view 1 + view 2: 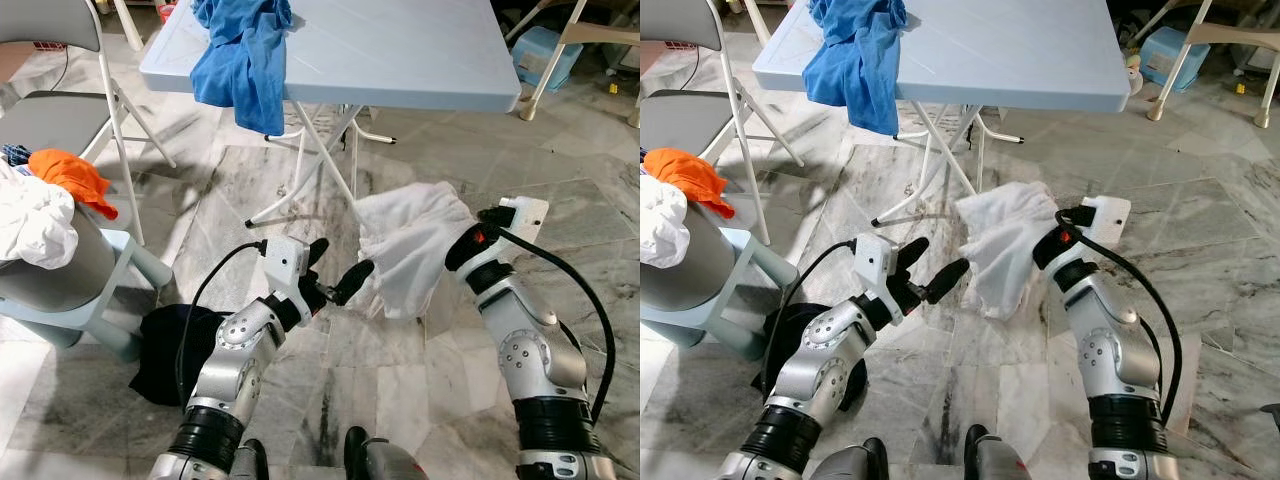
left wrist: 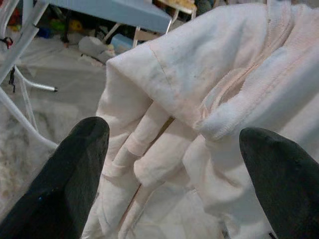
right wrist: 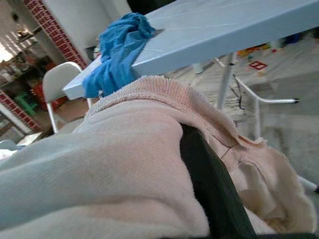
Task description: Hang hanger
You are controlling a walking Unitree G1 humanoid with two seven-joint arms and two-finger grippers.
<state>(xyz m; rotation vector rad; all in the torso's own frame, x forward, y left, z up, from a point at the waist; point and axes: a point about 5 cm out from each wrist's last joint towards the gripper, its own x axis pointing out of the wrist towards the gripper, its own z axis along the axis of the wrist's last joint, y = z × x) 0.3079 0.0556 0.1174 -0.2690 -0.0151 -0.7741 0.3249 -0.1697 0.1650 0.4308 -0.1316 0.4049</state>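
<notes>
- Right gripper (image 1: 452, 232): we see it raised in front of the robot with a white garment (image 1: 410, 245) draped over its end and hanging below it. In the right wrist view one black finger (image 3: 212, 194) runs under a ribbed pinkish collar or hem; we judge the gripper closed on the cloth, the second finger being covered.
- Left gripper (image 1: 335, 272): we see its two black fingers spread apart and holding nothing, pointed at the white garment. The fingertips (image 2: 82, 164) frame the folds of cloth in the left wrist view, near but not touching.
- Key relation: the garment lies straight ahead of the left gripper, toward the robot's right, and hangs with its long axis roughly vertical from the right gripper. We judge the right arm the carrier and the left the free helper.
- Hanger: we cannot make out any hanger in these pictures; if one is inside the garment, the cloth hides it.
- Beyond the grippers: a light blue folding table (image 1: 420, 60) stands ahead, with a blue cloth (image 1: 240, 55) hanging over its near left edge.
- Farther to the left gripper's outer side: a grey folding chair (image 1: 50, 110), an orange cloth (image 1: 68, 175) in a basket, and a dark cloth (image 1: 170, 350) on the marble floor (image 1: 400, 370).
</notes>
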